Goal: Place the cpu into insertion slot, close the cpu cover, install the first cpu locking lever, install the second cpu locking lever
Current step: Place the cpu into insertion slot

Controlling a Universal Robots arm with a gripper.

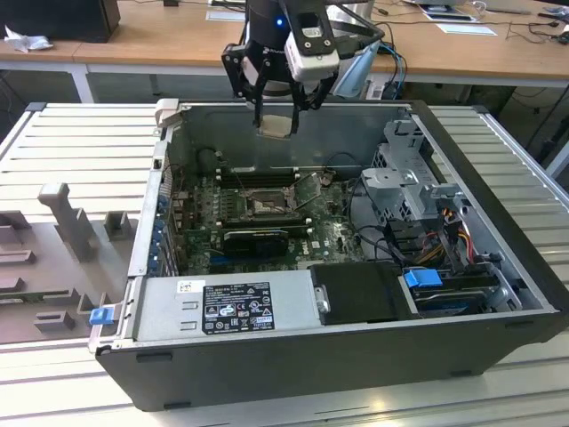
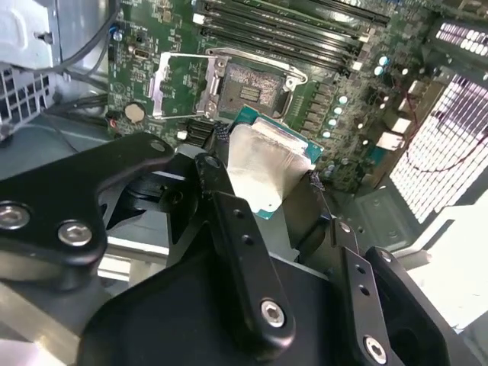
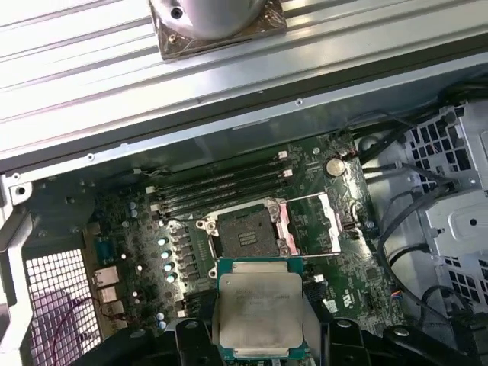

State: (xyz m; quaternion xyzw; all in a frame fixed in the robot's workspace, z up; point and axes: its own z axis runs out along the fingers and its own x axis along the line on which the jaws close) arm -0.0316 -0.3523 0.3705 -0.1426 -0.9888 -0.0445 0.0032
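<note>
Exterior view showed the claw (image 1: 276,117) clenched on the cpu (image 1: 276,126), with the uncovered insertion slot (image 1: 264,206) well below; lowering it level and square looked essential.

In the computer case (image 1: 293,369) the socket (image 1: 264,206) sits on the circuit board (image 1: 203,233), memory slots (image 1: 258,176) just behind it, power supply (image 1: 222,307) along the near edge, drive cage (image 1: 402,182) at the exterior view's right edge, the chip (image 1: 276,123) above the board.

A pale grey, ribbed aluminium bench (image 1: 80,133) spreads across the exterior view. Behind it runs a long light-brown wooden desk (image 1: 169,40) on white legs (image 1: 82,86), carrying white papers (image 1: 467,28) and a black box (image 1: 67,16).
</note>
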